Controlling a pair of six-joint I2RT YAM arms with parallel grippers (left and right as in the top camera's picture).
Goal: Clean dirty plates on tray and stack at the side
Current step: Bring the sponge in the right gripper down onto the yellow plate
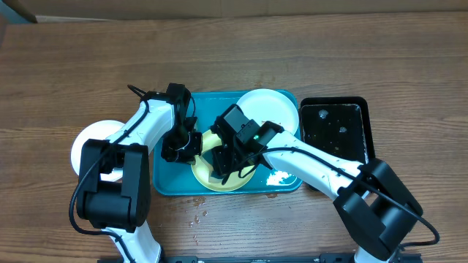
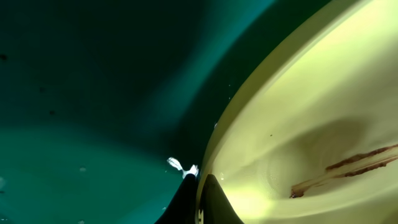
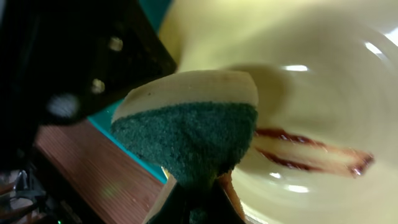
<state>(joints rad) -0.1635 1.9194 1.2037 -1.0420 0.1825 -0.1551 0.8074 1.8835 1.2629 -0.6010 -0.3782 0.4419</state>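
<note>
tray [image 1: 170, 181]: teal, mid-table, long side running left to right.
yellow-green plate [image 1: 208, 174]: inside the tray, at its near middle, both grippers over it; whether it lies flat or tipped cannot be told.
smear [image 3: 311, 155]: brown streaks across the yellow-green plate's well, just beside the sponge.
left gripper [image 2: 200, 182]: over the tray's left half, fingers together on the yellow-green plate's rim, pinching it at its left edge.
right gripper [image 3: 196, 190]: over the tray's middle, clamped on the sponge.
sponge [image 3: 193, 130]: yellow with a green scouring face, held above the yellow-green plate's inner surface; contact cannot be told.
far white plate [image 1: 272, 108]: in the tray's far right corner, its rim overhanging the tray's edge.
side white plate [image 1: 91, 142]: on the table [image 1: 292, 51] left of the tray, partly under the left arm.
black tub [image 1: 333, 139]: just right of the tray.
glare [image 1: 278, 177]: white patch in the tray's near right corner.
droplets [image 1: 197, 213]: on the table just in front of the tray.
</note>
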